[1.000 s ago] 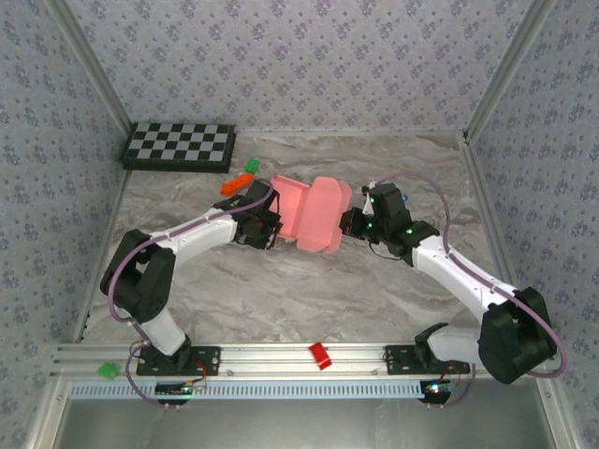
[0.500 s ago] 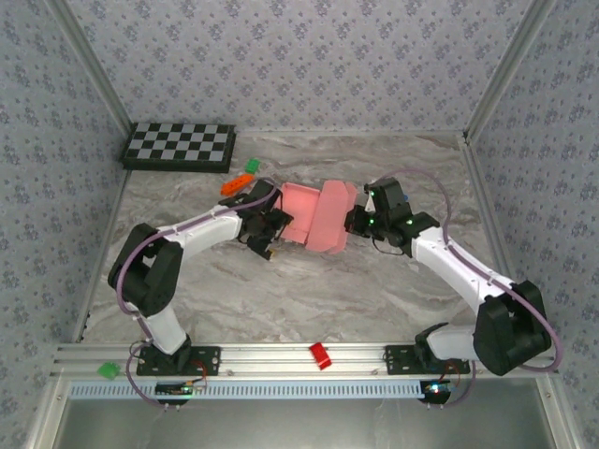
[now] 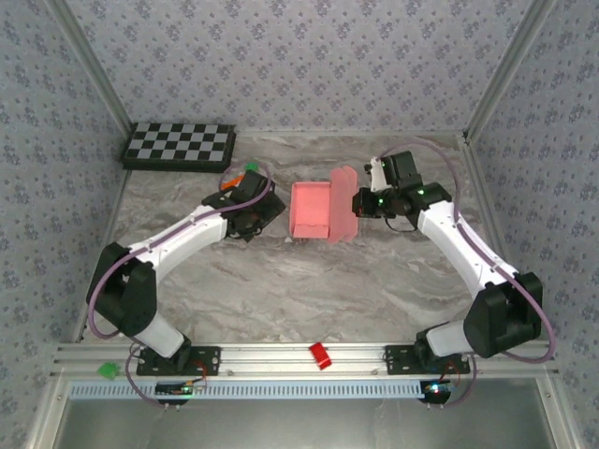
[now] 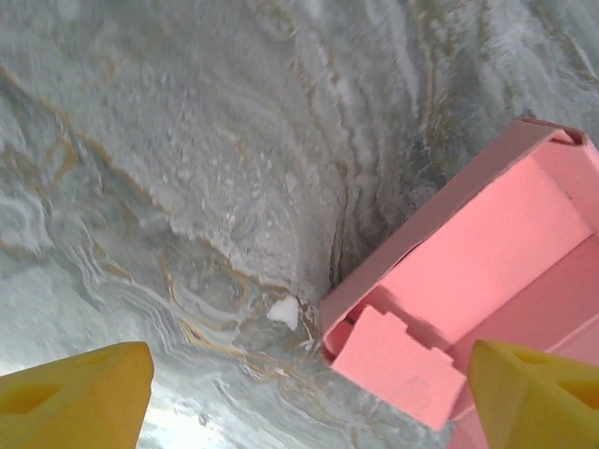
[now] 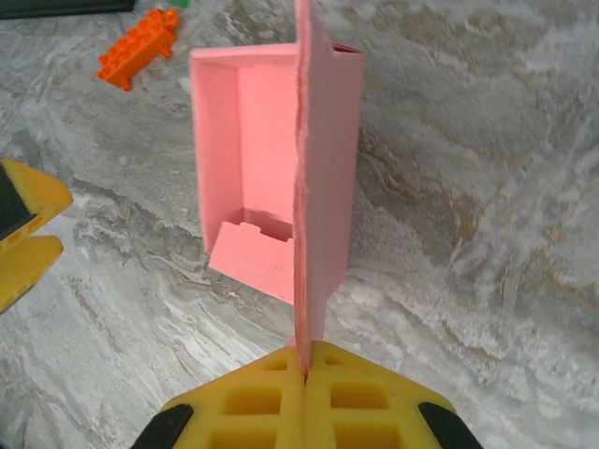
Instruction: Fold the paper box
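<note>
— Where's the pink thin-card paper box point(image 3: 312, 210)?
— On the grey marbled counter point(image 3: 281, 281) between the arms, long axis running away from the bases. Right jaws clench its upright lid flap point(image 5: 332, 150); left jaws, spread and empty, sit just left, probably not touching.

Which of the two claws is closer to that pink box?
Right. The right gripper pinches the upright flap of the paper box; the left gripper hangs open beside the opposite wall, not gripping it.
</note>
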Robot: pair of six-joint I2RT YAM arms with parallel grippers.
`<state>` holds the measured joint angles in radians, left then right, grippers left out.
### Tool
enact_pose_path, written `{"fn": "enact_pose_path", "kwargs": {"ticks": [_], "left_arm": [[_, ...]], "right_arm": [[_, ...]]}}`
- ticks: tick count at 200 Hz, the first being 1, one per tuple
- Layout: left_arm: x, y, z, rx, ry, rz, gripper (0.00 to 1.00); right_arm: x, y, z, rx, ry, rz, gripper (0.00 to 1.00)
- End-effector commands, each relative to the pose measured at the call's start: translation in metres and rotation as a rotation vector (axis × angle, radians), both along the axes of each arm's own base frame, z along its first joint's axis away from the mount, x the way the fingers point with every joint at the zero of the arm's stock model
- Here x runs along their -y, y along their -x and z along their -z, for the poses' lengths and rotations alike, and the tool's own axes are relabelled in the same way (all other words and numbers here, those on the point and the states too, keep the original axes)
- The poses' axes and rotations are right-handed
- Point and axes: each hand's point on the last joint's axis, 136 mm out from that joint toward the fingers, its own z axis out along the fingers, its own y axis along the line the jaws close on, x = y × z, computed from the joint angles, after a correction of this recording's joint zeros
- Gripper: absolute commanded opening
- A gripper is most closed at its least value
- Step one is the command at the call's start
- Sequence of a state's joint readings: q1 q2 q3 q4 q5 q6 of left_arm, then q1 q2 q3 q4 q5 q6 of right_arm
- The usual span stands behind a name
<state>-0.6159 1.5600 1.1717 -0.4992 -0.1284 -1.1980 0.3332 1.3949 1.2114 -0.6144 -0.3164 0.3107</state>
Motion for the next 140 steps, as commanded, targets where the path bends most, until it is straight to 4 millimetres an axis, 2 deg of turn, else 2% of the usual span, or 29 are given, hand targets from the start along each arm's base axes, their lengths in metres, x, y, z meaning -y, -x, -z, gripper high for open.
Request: {"fn": "enact_pose_path", "kwargs": {"ticks": [1, 36, 79, 98, 140], "left_arm": [[-0.015, -0.013, -0.017, 0.081, -0.118, 0.166, 0.86], [-0.021, -0.022, -0.025, 0.164, -0.209, 0.379, 0.84], [-0.044, -0.030, -0.026, 0.151, -0.315, 0.441, 0.79], [-0.050, -0.032, -0.021, 0.134, -0.299, 0.438, 0.72], [-0.049, -0.034, 0.002, 0.070, -0.278, 0.506, 0.52]], "right_arm": [[-0.007, 0.012, -0.014, 0.002, 0.020, -0.145, 0.00], [-0.013, 0.020, -0.021, -0.056, 0.016, -0.279, 0.00], [-0.025, 0.030, -0.019, -0.098, 0.044, -0.428, 0.00], [-0.026, 0.036, -0.012, -0.127, 0.092, -0.463, 0.00], [-0.031, 0.041, -0.001, -0.130, 0.199, -0.560, 0.00]]}}
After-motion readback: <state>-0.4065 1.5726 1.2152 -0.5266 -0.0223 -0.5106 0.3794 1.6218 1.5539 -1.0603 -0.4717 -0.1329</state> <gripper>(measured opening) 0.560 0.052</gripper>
